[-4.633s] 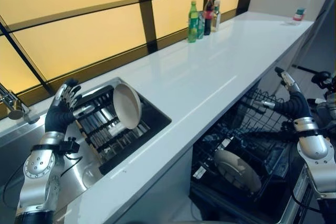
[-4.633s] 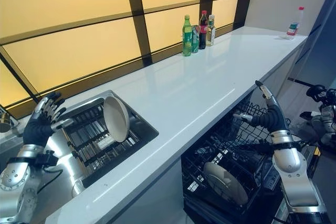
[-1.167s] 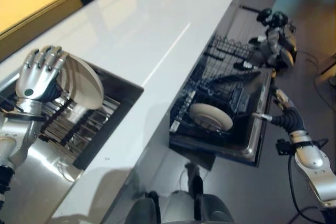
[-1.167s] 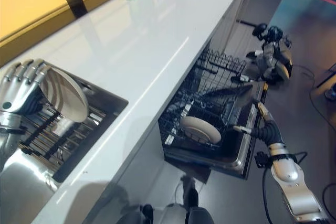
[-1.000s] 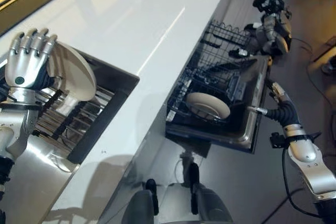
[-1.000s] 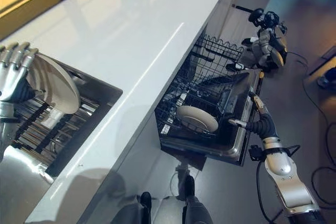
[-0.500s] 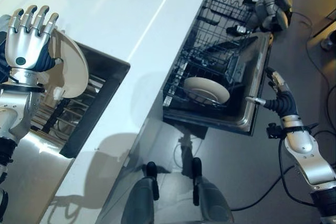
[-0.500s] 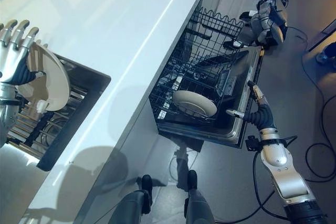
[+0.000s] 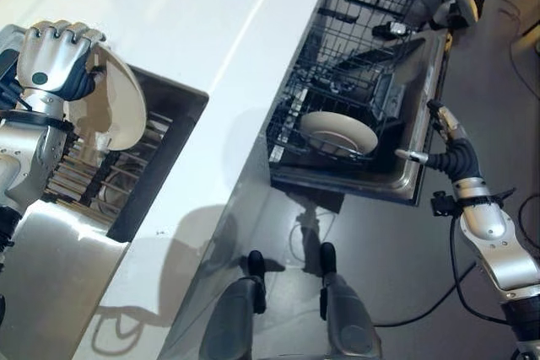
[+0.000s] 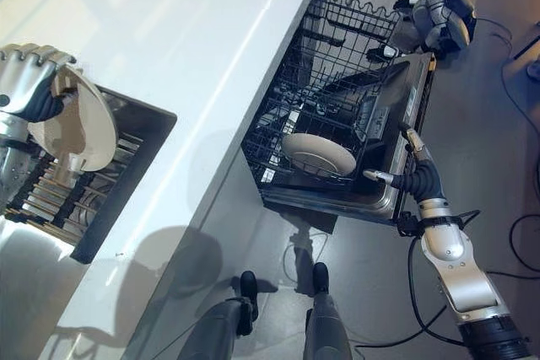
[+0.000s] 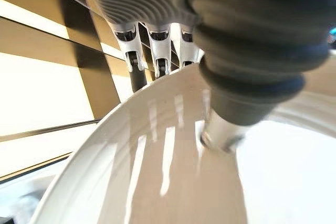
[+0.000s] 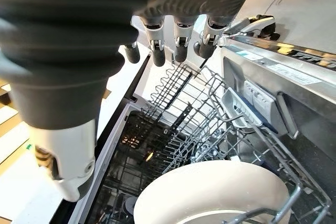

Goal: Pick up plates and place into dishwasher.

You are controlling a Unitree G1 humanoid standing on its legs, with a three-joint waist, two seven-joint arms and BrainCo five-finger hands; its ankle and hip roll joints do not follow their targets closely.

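While left robot hand (image 9: 52, 61) grips plate (image 9: 114, 111), its fingertips hide.

I see a cream plate (image 9: 108, 107) at nine o'clock, glossy with pale streaks, over a steel-grey sink (image 9: 164, 153). The counter (image 9: 219, 23) is plain white. A second cream plate (image 9: 339, 133) sits in the black wire rack (image 9: 354, 48) at two o'clock.
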